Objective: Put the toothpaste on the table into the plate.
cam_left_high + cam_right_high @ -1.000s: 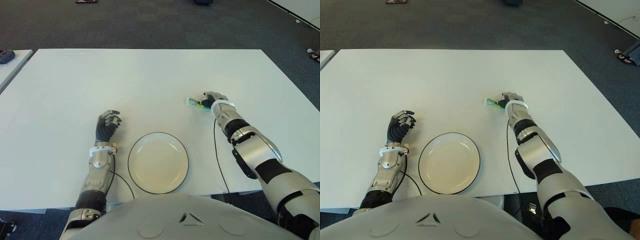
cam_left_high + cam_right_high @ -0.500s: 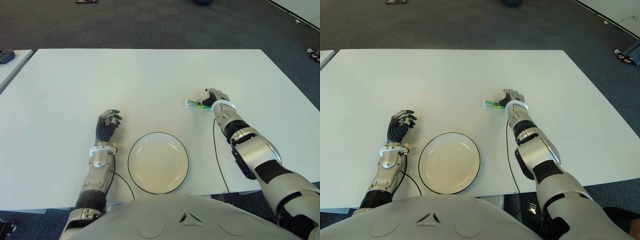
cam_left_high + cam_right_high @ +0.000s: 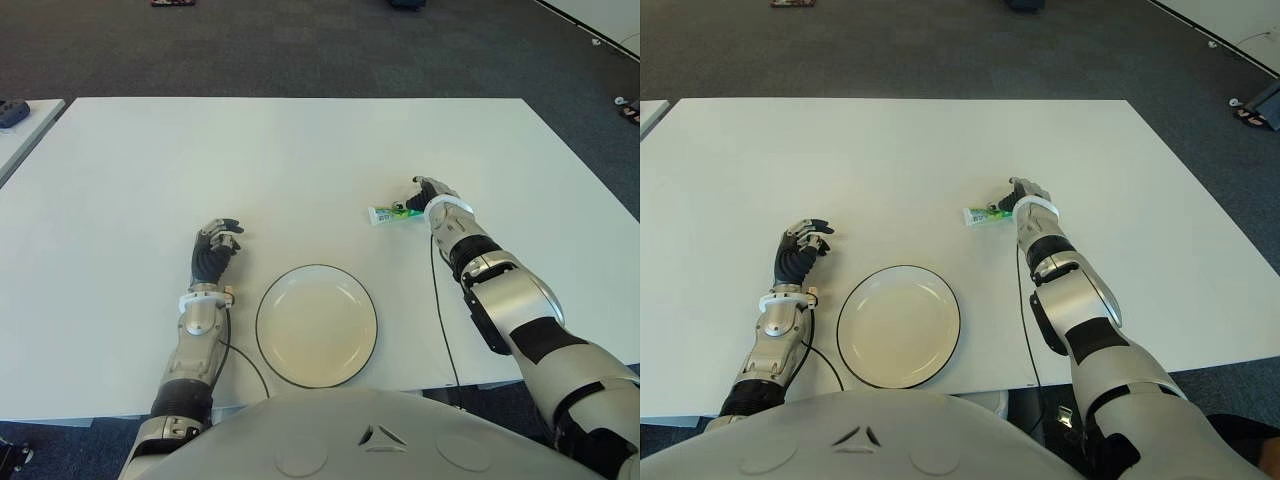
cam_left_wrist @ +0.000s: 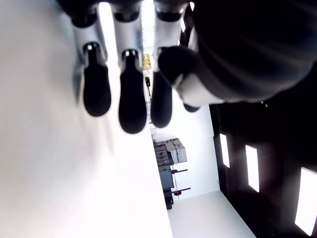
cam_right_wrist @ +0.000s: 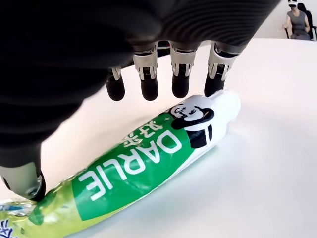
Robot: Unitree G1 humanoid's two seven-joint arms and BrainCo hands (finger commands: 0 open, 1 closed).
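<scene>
- Toothpaste (image 5: 143,168): a green and white tube lying flat on the table (image 3: 300,150), beyond the plate (image 3: 316,325) and off to its right side, well apart from the rim.
- My right hand (image 3: 432,194) sits at the end of the tube farthest from the plate. In the wrist view its four fingers (image 5: 180,79) hang curved over the tube with the tips just above it, and the thumb (image 5: 22,179) sits low on the opposite side. Nothing is clamped yet, so I read the hand as open around the tube.
- To do this well, I judge I should close thumb and fingers across the tube's width near its middle, not its tapered end, since the soft foil body could squirm out of a shallow pinch.
- Then I lift clear before carrying it toward the plate's centre.
- My left hand (image 3: 214,253) shows just left of the plate, fingers loosely curled, holding nothing.
</scene>
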